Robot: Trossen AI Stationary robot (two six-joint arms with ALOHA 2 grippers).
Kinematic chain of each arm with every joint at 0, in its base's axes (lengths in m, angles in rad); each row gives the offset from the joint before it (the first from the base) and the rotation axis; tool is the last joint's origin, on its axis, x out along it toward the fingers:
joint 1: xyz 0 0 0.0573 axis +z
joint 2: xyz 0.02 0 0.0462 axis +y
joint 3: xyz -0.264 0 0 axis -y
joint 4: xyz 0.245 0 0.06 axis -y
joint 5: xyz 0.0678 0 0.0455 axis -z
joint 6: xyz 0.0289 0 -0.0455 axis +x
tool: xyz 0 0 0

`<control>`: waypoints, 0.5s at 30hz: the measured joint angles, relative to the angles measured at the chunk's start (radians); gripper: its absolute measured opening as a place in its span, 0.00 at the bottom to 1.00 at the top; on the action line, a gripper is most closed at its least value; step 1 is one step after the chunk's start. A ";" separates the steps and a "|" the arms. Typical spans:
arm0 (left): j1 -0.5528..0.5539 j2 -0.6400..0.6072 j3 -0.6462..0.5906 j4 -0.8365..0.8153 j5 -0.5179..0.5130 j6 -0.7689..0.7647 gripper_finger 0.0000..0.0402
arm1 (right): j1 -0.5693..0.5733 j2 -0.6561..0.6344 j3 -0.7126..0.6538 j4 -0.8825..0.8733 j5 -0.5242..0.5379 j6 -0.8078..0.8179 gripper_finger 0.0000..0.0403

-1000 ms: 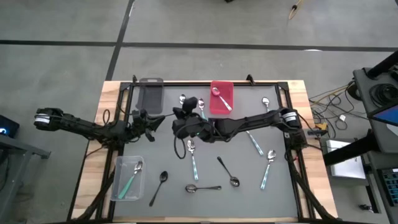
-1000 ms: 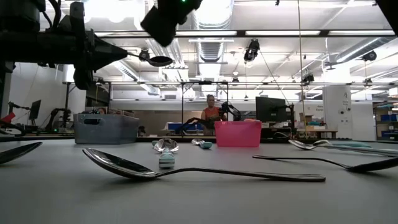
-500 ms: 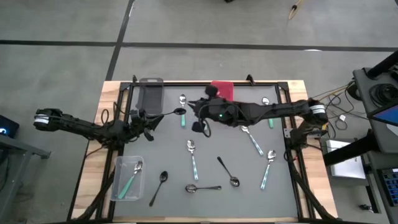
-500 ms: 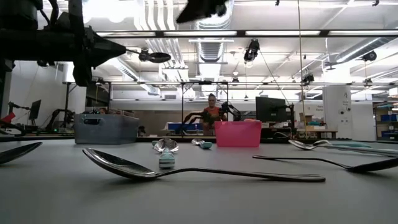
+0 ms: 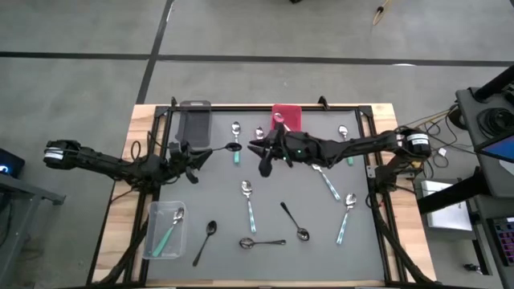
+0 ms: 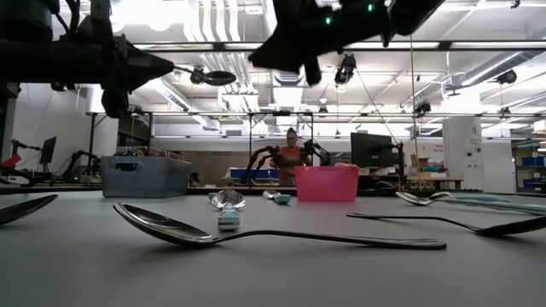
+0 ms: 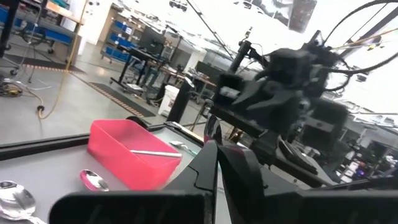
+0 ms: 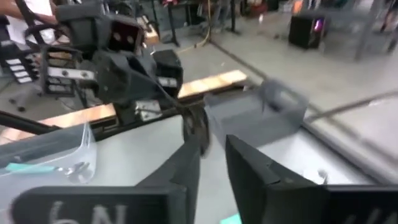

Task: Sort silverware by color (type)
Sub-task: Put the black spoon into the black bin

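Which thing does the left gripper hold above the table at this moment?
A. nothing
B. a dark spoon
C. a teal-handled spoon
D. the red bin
B: in the high view the left gripper is shut on the handle of a dark spoon, and the low view shows that spoon lifted well above the table.

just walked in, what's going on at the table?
Spoon sorting, mid-run. The left gripper is shut on a dark spoon, held in the air near the grey bin. The right gripper hovers mid-table, facing it, jaws apart and empty. The red bin and clear bin each hold a spoon; others lie loose on the mat.
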 joint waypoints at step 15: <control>0.000 0.006 0.001 -0.002 0.001 0.000 0.00 | -0.054 0.219 0.075 0.227 -0.214 0.087 0.54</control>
